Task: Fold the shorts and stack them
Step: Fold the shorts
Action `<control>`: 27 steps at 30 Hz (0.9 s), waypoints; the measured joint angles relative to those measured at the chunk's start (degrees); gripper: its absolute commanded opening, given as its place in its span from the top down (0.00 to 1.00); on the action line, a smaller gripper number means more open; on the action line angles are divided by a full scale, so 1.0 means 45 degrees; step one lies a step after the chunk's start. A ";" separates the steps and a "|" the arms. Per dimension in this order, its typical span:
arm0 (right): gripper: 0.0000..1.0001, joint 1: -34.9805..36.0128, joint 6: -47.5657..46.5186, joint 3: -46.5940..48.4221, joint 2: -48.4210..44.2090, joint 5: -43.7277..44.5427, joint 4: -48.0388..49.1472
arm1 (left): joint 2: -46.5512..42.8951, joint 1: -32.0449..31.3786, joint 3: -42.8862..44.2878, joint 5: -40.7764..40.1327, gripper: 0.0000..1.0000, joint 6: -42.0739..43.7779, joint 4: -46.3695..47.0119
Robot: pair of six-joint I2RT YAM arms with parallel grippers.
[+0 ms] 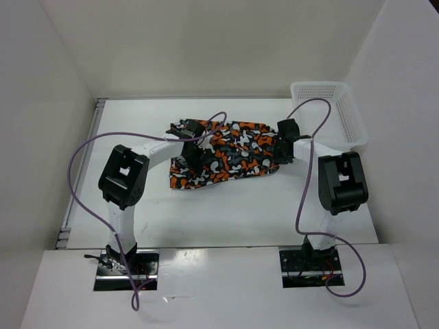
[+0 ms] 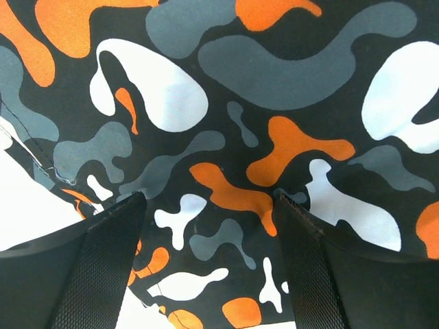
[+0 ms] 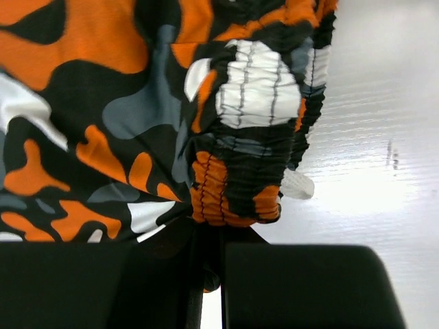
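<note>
The camouflage shorts (image 1: 230,156) in orange, grey, black and white lie spread on the white table in the top view. My left gripper (image 1: 197,152) hovers over their left part. In the left wrist view it (image 2: 209,229) stands open, its black fingers (image 2: 103,267) wide apart just above the flat cloth (image 2: 226,103). My right gripper (image 1: 279,152) is at the shorts' right edge. In the right wrist view it (image 3: 209,240) is shut on the gathered elastic waistband (image 3: 240,171), which bunches up right at the fingertips.
A white plastic mesh basket (image 1: 329,110) stands at the back right of the table (image 1: 226,212), close behind the right arm. Purple cables loop from both arms. White walls enclose the table on three sides.
</note>
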 measured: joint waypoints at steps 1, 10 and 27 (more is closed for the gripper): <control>0.98 0.0078 -0.0267 0.0015 -0.0097 0.0112 -0.0024 | -0.0029 0.0000 -0.0010 0.0000 0.17 0.0000 -0.0005; 1.00 0.0563 -0.3279 0.1481 -0.1792 0.2914 -0.0296 | -0.0437 0.1161 -0.0044 0.1797 0.16 0.0049 -0.1122; 1.00 0.8500 -1.2784 0.1700 -0.1875 0.5566 0.3687 | 0.2642 0.2754 0.3959 0.5935 0.34 0.0005 -0.0884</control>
